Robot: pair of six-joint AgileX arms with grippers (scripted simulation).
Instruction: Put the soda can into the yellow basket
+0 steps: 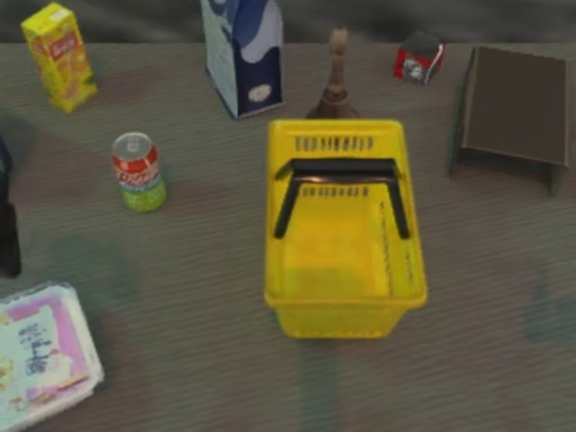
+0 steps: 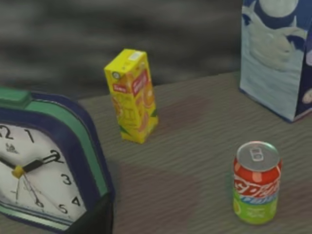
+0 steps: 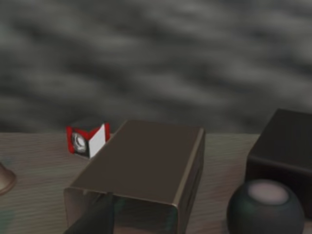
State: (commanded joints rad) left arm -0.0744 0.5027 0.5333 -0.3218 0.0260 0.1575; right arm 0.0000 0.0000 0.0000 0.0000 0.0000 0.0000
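The soda can (image 1: 138,171) stands upright on the table's left side, with a red top half, a lime-green bottom half and a silver lid. The left wrist view shows the soda can (image 2: 257,183) untouched, well away from my one visible finger (image 2: 95,219). The yellow basket (image 1: 286,270) sits mid-table, nothing inside it, its black handle (image 1: 342,168) folded across the top. My left arm (image 1: 7,236) is parked at the left edge, gripper open and holding nothing. My right arm is outside the top view; one of its fingers (image 3: 92,217) shows beside a brown box, gripper open.
A yellow-orange juice carton (image 1: 59,56), a blue-white milk carton (image 1: 243,54), a bell (image 1: 335,85) and a red-white cube (image 1: 418,58) line the back. A brown box (image 1: 513,108) stands back right, a white packet (image 1: 40,355) front left, an alarm clock (image 2: 44,165) by my left gripper.
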